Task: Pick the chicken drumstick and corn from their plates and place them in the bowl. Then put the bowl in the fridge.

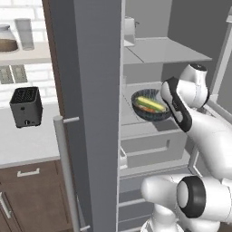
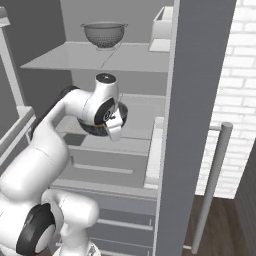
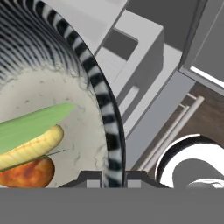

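Note:
Inside the open fridge [image 1: 86, 113], my gripper [image 3: 114, 176] is shut on the striped rim of the bowl [image 3: 99, 89]. The dark bowl [image 1: 147, 115] hangs slightly tilted over the middle shelf [image 1: 131, 118]. Whether it touches the shelf I cannot tell. In it lie the yellow-green corn [image 1: 151, 104] and the orange-brown chicken drumstick [image 1: 146, 109]. The hand view shows the corn [image 3: 37, 148] with its green husk above the drumstick [image 3: 27, 171] on the pale inside. From the right, my hand covers most of the bowl [image 2: 92, 129]. The plates are out of view.
A metal colander [image 2: 104, 34] and a white box [image 2: 162, 22] stand on the upper shelf. Drawers lie below the middle shelf [image 2: 107, 167]. The open door [image 2: 197, 100] with its bar handle [image 2: 212, 185] stands close on the right. A toaster [image 1: 26, 106] sits on the left counter.

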Controlling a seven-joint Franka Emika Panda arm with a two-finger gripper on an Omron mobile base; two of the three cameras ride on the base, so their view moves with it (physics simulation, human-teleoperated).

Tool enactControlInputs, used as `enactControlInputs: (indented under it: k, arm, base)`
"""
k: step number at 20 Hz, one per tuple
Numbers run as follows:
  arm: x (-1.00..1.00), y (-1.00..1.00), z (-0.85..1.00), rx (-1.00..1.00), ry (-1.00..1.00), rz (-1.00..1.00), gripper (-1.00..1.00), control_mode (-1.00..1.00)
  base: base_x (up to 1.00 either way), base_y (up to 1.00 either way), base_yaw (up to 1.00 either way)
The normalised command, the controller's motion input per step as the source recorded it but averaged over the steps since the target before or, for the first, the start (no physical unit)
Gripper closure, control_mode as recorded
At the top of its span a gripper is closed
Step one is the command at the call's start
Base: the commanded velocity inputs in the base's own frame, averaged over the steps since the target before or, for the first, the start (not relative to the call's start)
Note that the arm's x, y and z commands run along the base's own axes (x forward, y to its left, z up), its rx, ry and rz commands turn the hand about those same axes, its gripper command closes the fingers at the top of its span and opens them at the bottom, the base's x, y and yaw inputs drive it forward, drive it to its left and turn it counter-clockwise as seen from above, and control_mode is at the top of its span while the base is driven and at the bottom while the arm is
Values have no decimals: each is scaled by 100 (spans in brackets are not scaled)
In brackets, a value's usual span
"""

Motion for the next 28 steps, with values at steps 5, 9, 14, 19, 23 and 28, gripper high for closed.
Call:
enactControlInputs:
  k: [5,9,14,19,23,28]
  arm:
    - [93,0,-26,1,0,0,100,-100]
    - [82,0,-35,0,0,0,100,-100]
    - [68,0,-41,0,0,0,100,-100]
    - [39,0,-39,0,0,0,100,-100]
    - [36,0,-36,0,0,0,100,-100]
    - [49,11,-22,-2,-3,-3,100,-100]
  base:
    - [0,0,0]
    - [0,0,0]
    - [0,0,0]
    - [0,0,0]
    - [0,0,0]
    - [0,0,0]
